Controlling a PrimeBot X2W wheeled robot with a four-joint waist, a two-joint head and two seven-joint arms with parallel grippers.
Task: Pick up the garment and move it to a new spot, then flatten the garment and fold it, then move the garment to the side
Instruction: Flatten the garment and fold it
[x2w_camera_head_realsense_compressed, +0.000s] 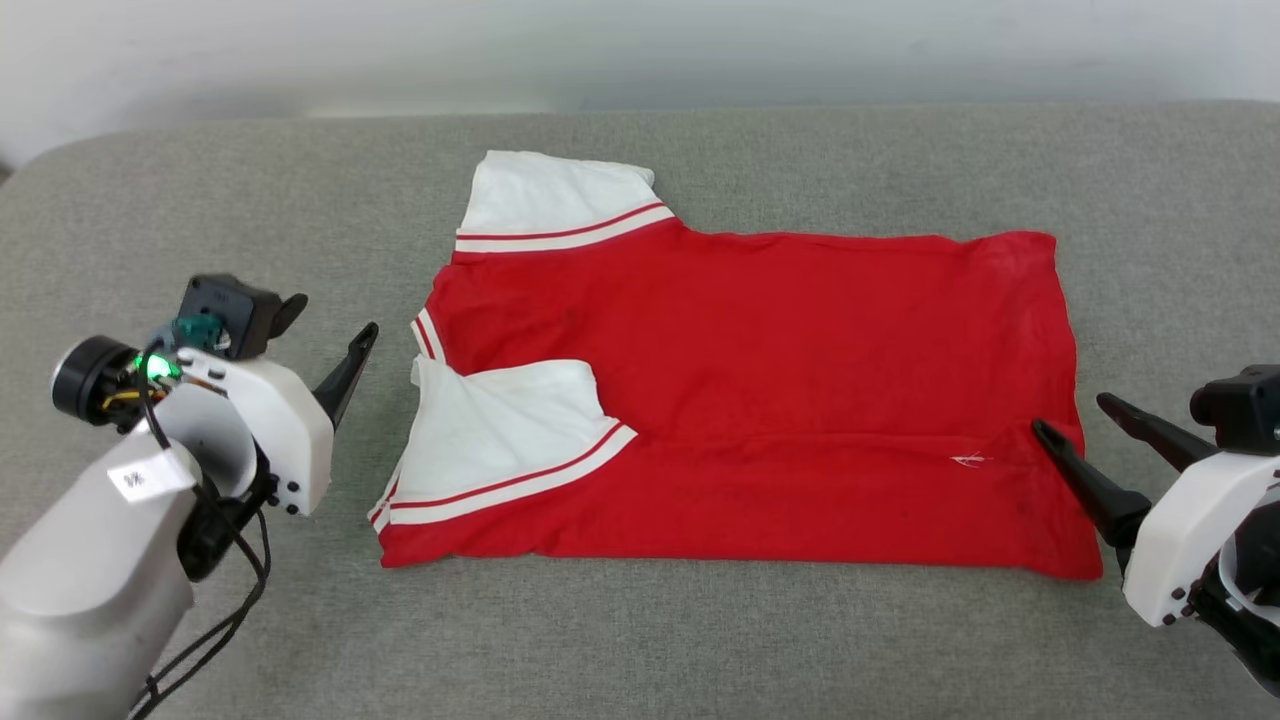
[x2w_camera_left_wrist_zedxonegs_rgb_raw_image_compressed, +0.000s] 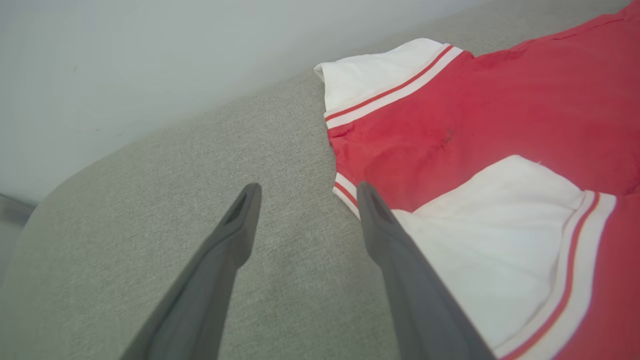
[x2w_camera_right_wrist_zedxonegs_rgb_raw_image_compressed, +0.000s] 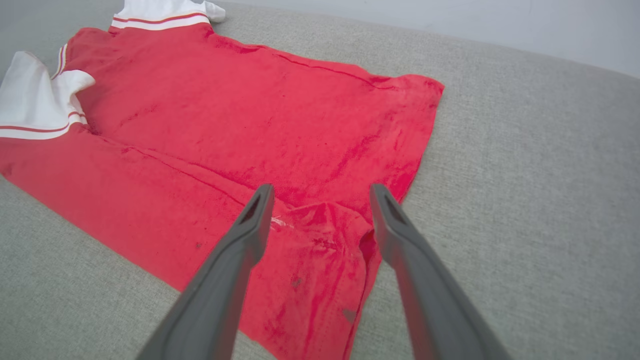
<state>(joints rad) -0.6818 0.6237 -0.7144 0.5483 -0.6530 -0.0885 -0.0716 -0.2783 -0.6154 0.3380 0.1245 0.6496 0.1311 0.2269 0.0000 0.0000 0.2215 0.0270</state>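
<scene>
Grey woven surface in front of me, plain pale wall behind it, nothing else around. The shirt is lying flat in the middle, turned sideways: collar end toward my left, hem toward my right. It's plain red on the side facing up, with no lettering showing.

The near long side looks already folded in. There's a crease running the length of the body, and the near sleeve lies on top of the red instead of hanging out. The far sleeve pokes out past the edge, so I'd say that side is the fold left to do.

My left hand is wide open just beside the collar, one finger over bare surface and the other right at the striped trim. My right hand is also spread wide, holding nothing, over the hem where the folded layer ends. Neither one is actually touching cloth.

I reckon I'm parked one hand per end because the fabric is thin and floppy. Lift it from one end and the rest drags and wrinkles. Pinch both ends of an edge together and the fold comes out straight.
</scene>
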